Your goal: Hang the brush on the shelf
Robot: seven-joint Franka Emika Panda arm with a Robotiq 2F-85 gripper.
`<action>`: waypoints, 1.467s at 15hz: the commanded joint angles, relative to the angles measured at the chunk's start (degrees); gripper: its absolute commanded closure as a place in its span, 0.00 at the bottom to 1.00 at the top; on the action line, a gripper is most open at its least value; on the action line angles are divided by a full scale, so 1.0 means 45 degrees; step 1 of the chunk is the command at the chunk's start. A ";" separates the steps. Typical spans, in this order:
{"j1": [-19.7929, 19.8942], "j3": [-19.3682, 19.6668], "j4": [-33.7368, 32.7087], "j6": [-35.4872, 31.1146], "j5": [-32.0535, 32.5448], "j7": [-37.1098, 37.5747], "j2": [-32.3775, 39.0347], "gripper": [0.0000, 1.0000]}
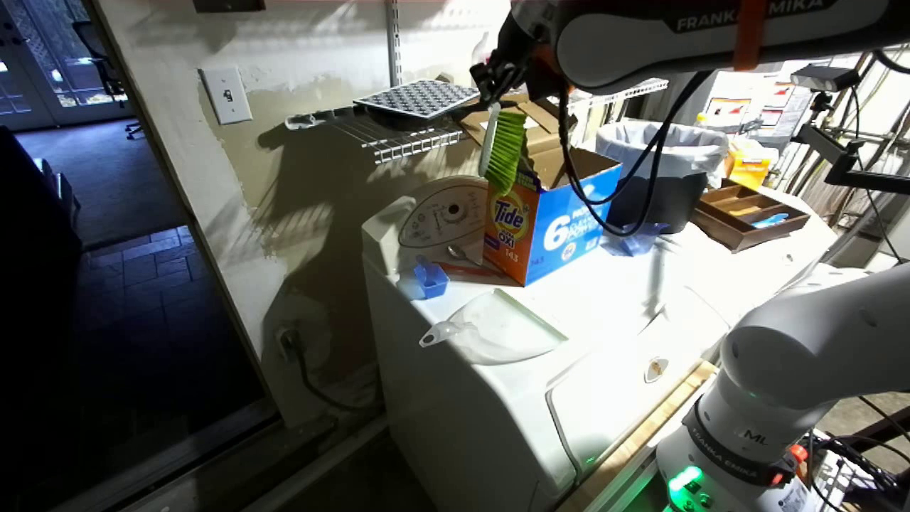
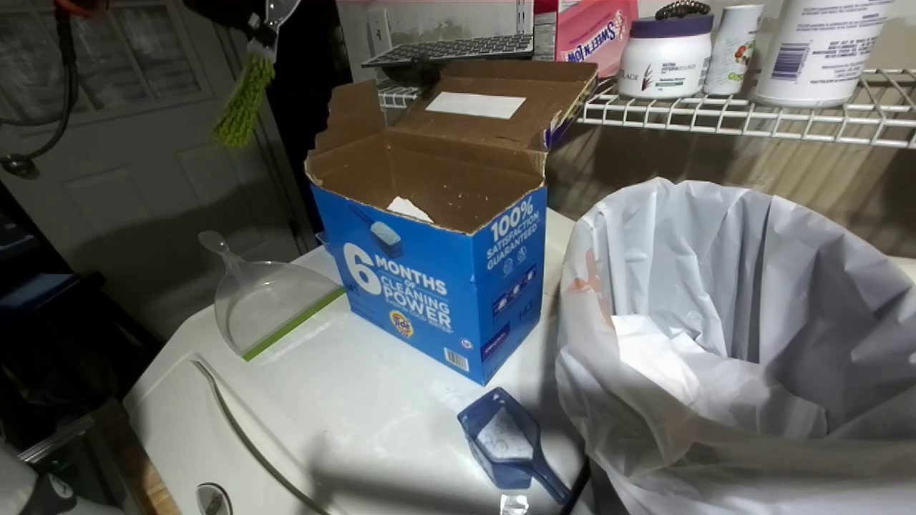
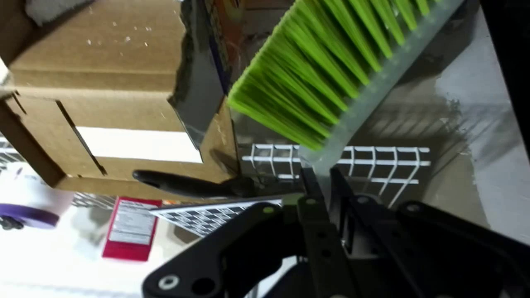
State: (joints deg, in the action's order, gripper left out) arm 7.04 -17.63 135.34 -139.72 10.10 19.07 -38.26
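The hand (image 3: 323,176) pinches the brush (image 1: 506,151) by its handle, bristled end hanging downward, apart from the wire shelf (image 1: 416,148).

In an exterior view, hard light from the upper right burns the top of the laundry appliance (image 1: 618,284) nearly white; broad and ribbed shadows mark the wall (image 1: 284,178) beside the wire shelf (image 1: 416,148). The tiled floor (image 1: 160,277) at left is near black; bluish light shows at the glass doors (image 1: 64,57). A green lamp (image 1: 686,478) glows at lower right. In an exterior view, the panelled door (image 2: 143,164) sits in gloom; large print on the Tide detergent box (image 2: 408,286) is legible. Wrist view: lower left overexposed, brush (image 3: 314,82) bristles bright, gripper (image 3: 321,171) dark and soft-edged, red carton (image 3: 131,227) lettering blurred.
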 commanded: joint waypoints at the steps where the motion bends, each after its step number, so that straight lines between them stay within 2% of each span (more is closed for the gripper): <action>1: -0.0261 -0.0634 -0.1672 -0.0119 0.1092 -0.0535 0.1318 0.97; 6: -0.0269 -0.1355 -0.3281 -0.0548 0.2820 -0.0724 0.2435 0.97; 13: -0.0291 -0.1585 -0.5392 -0.1096 0.4863 -0.0935 0.4146 0.97; 14: -0.0644 -0.1257 -0.4444 -0.0898 0.4416 -0.0620 0.3362 0.90; 18: -0.0712 -0.1195 -0.5045 -0.0904 0.4740 -0.0726 0.3966 0.90; 19: -0.0716 -0.1192 -0.5070 -0.0904 0.4751 -0.0731 0.3992 0.97; 22: -0.0712 -0.1161 -0.5216 -0.1161 0.5086 -0.0709 0.4063 0.97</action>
State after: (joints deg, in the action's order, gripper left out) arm 5.06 -23.87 112.77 -144.20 30.51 15.25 -20.63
